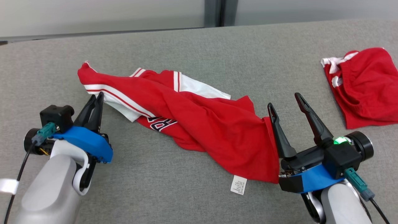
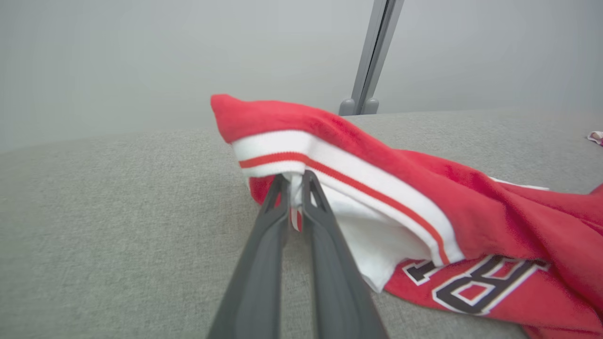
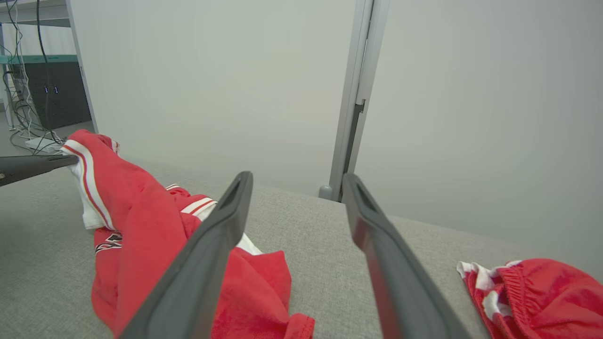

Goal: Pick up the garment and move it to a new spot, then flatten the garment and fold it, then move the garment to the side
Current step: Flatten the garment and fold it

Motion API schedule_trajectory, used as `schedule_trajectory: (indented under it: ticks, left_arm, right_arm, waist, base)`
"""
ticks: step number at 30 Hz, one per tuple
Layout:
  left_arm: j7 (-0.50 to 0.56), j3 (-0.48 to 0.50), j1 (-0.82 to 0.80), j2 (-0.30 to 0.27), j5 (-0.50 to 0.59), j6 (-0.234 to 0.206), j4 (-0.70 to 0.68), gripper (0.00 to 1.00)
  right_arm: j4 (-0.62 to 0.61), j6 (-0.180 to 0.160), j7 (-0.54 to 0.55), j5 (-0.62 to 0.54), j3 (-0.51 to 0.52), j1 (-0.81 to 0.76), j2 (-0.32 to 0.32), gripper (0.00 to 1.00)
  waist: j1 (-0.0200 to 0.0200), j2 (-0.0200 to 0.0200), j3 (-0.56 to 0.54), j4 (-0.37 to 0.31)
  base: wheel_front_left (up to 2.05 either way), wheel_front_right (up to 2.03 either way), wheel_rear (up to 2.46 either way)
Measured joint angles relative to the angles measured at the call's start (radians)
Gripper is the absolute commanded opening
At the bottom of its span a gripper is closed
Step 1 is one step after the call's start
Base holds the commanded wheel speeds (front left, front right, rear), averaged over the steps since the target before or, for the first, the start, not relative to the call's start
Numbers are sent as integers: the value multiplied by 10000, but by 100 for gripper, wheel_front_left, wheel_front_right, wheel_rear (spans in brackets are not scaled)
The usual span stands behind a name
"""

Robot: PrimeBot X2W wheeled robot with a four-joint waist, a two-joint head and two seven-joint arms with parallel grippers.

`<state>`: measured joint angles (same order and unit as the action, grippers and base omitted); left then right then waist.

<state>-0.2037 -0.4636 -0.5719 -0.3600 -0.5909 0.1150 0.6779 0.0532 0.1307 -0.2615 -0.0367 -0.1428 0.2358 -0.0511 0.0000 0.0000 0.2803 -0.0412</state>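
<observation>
Nearest the robot, the left gripper (image 1: 97, 97) has its two dark fingers clenched on the white, red-striped trim at the left end of the garment (image 1: 199, 124). In the left wrist view, a fold of that trim is pinched between the tips of the left gripper (image 2: 294, 181). It seems to grip this edge because a banded hem gives a firm hold for lifting and spreading the cloth. The right gripper (image 1: 283, 101) stands released with its fingers wide apart, apparently ready to take the opposite end. Its inner finger lies just beside the garment's right hem (whether it touches cannot be told), and no cloth sits between the tips.

The garment stretches crumpled and twisted across the grey table (image 1: 186, 43) between the two grippers, lettering partly showing and a care label (image 1: 238, 184) poking out at its near edge. Farther right, well apart, lies a second red piece (image 1: 363, 87) with white trim, untouched.
</observation>
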Motion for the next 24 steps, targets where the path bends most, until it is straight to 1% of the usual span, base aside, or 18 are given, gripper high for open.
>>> schedule_trajectory:
  ticks: [4, 6, 8, 10, 14, 17, 20, 22, 24]
  left_arm:
    - [-142, -6, 711, -188, 104, -376, -1024, 0]
    - [-19, -40, 1252, -332, 127, -593, -1718, 0]
    - [222, -73, 1869, -552, 144, -899, -2602, 0]
    - [658, -100, 2549, -811, 165, -1252, -3651, 0]
    - [1753, 12, 4089, -1377, -136, -2140, -5871, 0]
    - [2585, 50, 5125, -1756, -439, -2661, -7137, 0]
    - [3241, 52, 5654, -1946, -719, -2955, -7685, 0]
    - [3549, 94, 5796, -1919, -1091, -3049, -7710, 0]
    - [3728, 88, 5808, -1898, -1162, -3080, -7530, 0]
  right_arm:
    - [67, 0, 0, 79, 121, -209, 0, 100]
    - [84, 0, 0, 136, 161, -309, 2, 100]
    - [144, 0, 0, 165, 215, -430, 2, 100]
    - [157, 0, -2, 211, 261, -523, 2, 100]
    - [188, 0, -2, 222, 328, -620, 4, 100]
    - [190, 0, -6, 261, 343, -649, 4, 100]
    - [222, 0, -6, 272, 322, -653, 4, 100]
    - [257, 0, -6, 291, 280, -654, 4, 100]
    - [301, 0, -6, 291, 245, -651, 4, 100]
  waist:
    - [0, 0, -319, 246]
    - [-1, 0, -467, 366]
    - [0, 0, -603, 471]
    - [-1, 0, -715, 558]
    - [-1, 0, -826, 632]
    - [-1, 0, -830, 629]
    - [-1, 0, -821, 574]
    - [-2, 0, -804, 507]
    - [-1, 0, -782, 413]
  base:
    - [0, 0, 0]
    - [0, 0, 0]
    - [0, 0, 0]
    - [0, 0, 0]
    - [0, 0, 0]
    - [0, 0, 0]
    - [0, 0, 0]
    - [0, 0, 0]
    - [0, 0, 0]
